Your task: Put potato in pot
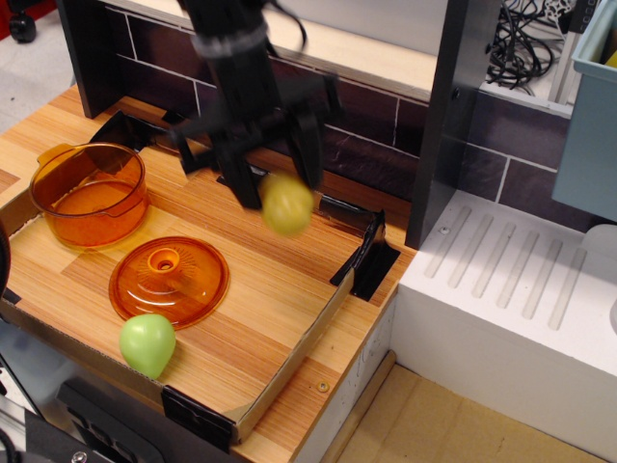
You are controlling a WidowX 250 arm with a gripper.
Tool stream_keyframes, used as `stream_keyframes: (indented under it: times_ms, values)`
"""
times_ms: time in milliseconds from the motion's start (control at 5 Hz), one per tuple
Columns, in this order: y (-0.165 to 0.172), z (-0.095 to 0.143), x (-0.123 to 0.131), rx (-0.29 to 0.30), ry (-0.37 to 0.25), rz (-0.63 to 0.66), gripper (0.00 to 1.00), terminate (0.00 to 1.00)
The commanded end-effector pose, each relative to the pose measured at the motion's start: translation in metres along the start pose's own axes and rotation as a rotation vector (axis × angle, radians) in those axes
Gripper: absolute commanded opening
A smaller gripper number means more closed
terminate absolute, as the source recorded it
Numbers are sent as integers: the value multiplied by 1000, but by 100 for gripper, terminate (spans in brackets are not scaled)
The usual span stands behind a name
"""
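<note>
we see one black robot arm coming down from the top centre of the frame, w/ one gripper [280, 188] whose two fingers [246, 183] are clamped on one yellow potato [287, 204]. the potato hangs in the air, upper centre of the frame, above the wooden tray floor and clear of everything else; it looks a bit blurred. one translucent orange pot [89, 196] stands upright at the left of the frame, in the tray's far-left corner, well apart from the potato. one orange lid [169, 282] w/ a knob lies flat, lower left of centre, just below and right of the pot. one light-green pear-shaped toy [147, 343] sits at the lower left, touching or nearly touching the lid's front edge; we cannot tell which. all sit in one shallow wooden tray [289, 352] w/ black corner brackets. at the right, one white ribbed drainboard [511, 280]; behind, a dark brick-pattern wall [371, 145].
</note>
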State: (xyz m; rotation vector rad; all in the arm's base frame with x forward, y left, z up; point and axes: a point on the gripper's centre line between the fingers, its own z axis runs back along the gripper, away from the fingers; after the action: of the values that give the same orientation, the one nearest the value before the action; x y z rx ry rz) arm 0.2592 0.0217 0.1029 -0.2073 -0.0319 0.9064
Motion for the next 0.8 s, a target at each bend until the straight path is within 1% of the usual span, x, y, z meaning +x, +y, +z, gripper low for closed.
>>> stream_keyframes:
  times_ms: [0, 200, 400, 600]
  values:
    - [26, 68, 46, -40, -26, -1, 0, 0]
    - [47, 81, 67, -46, -26, 16, 0, 0]
    - [69, 78, 89, -29, -45, 24, 0, 0]
    - [86, 71, 105, -12, -78, 30, 0, 0]
